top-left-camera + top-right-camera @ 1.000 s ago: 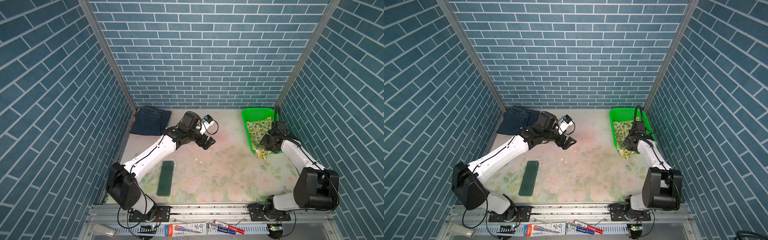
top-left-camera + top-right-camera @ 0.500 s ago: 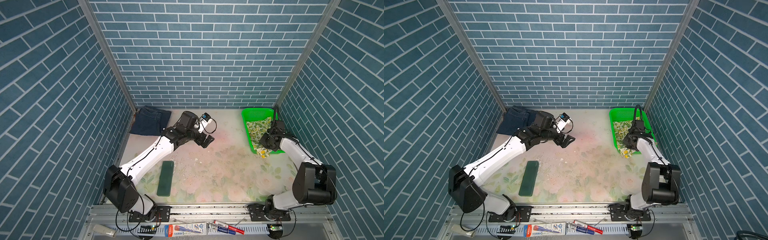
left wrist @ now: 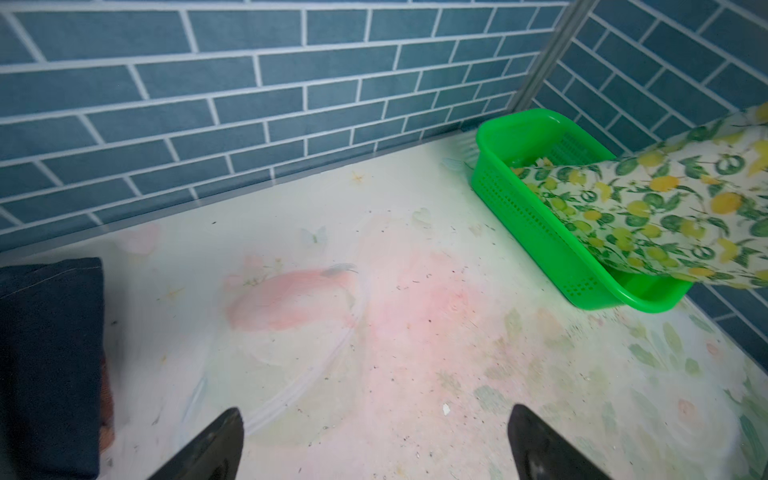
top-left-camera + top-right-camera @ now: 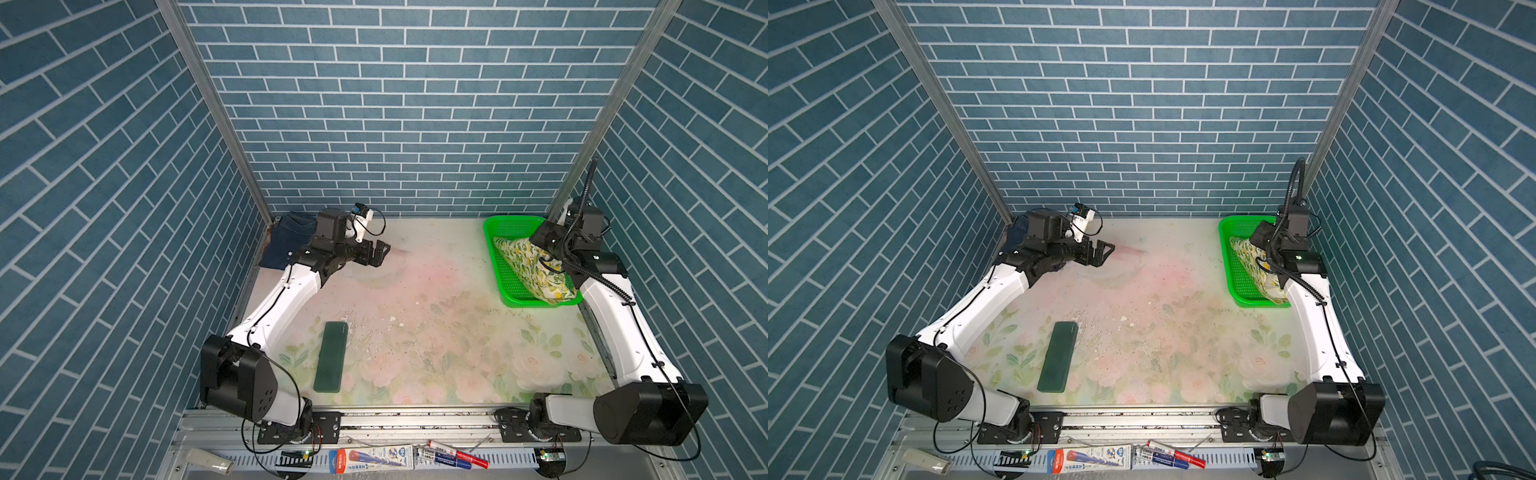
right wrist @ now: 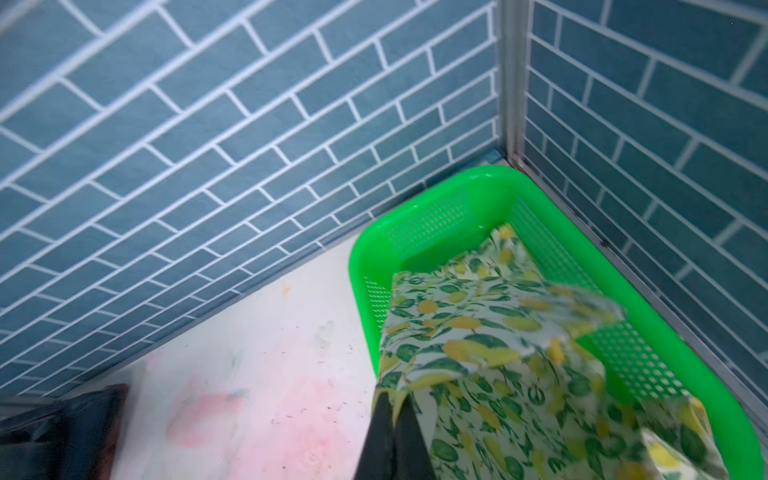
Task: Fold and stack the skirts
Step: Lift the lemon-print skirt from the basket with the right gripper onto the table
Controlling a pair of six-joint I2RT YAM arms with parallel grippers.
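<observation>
One green basket at right holds the lemon-print skirt, its edge pinched by the clamped right gripper. The folded denim skirt lies at left, beside the wide-open left gripper. The thin pinch could slip, or the hem could drag the basket.

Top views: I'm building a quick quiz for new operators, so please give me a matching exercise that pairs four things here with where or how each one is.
Things
1. lemon-print skirt
2. denim skirt
3. basket
4. pad

Places or states
A. lying flat on the front left part of the table
B. standing in the far right corner
C. lying in the far left corner
D. pinched by the right gripper, lower part in the basket

Pairs: 1-D, 2-C, 3-B, 4-A
</observation>
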